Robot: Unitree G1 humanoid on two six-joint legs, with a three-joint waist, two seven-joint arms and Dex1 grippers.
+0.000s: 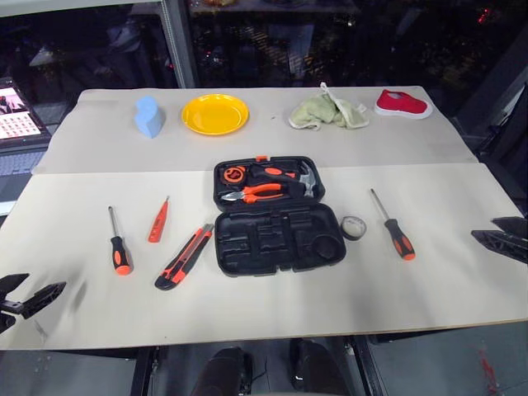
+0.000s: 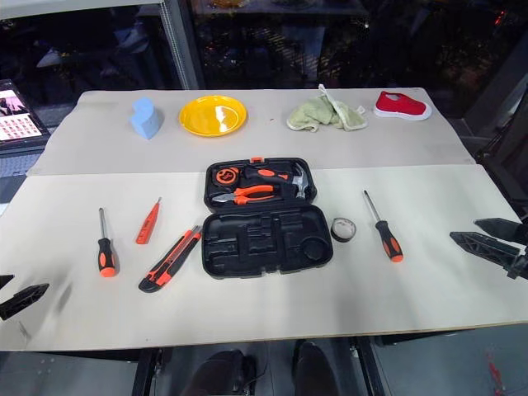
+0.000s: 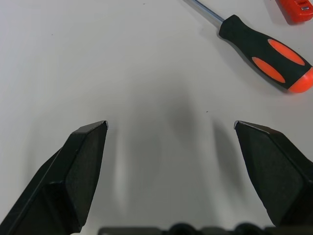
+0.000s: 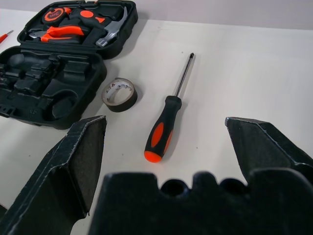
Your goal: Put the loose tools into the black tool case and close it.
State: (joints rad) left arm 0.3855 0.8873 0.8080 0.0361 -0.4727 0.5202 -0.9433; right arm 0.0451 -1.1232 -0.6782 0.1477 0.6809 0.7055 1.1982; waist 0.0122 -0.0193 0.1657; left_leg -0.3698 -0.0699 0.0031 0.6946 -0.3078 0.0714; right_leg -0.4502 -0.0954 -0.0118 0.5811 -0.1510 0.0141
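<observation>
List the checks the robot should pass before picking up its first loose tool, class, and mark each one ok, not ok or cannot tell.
1. Tool case lies open: ok.
2. Near half's recesses free: ok.
3. Left gripper open, holding nothing: ok.
4. Right gripper open, holding nothing: ok.
5. Screwdriver and tape roll lie apart ahead of the right gripper: ok.
6. Which recess fits which tool: cannot tell.
</observation>
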